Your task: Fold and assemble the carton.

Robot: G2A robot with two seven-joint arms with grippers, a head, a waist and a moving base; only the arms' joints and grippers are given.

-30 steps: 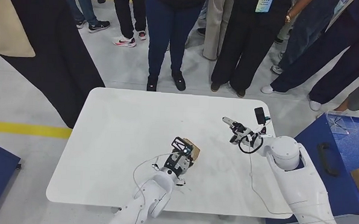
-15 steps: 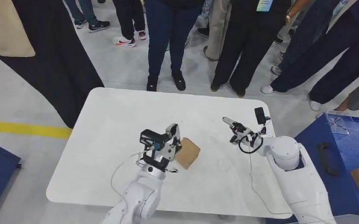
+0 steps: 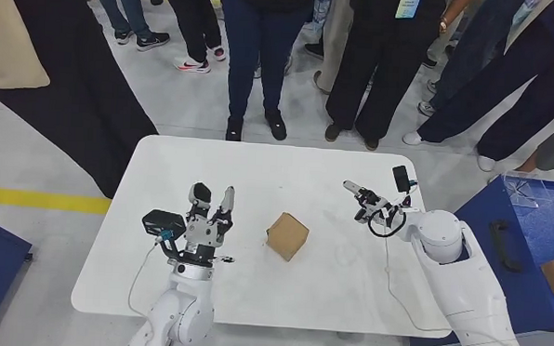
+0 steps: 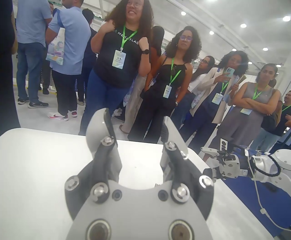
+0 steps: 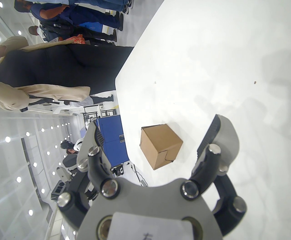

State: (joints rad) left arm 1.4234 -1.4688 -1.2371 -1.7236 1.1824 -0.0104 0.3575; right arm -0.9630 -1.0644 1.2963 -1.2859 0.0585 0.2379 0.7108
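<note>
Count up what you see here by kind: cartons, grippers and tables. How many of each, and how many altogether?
carton: 1
grippers: 2, the left gripper and the right gripper, both with jaws open
table: 1
total: 4

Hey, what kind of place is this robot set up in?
Probably a big industrial hall, perhaps a factory floor or show space: a high ceiling with rows of lights, a yellow line on the pale floor, and blue cabinets beside the table.
</note>
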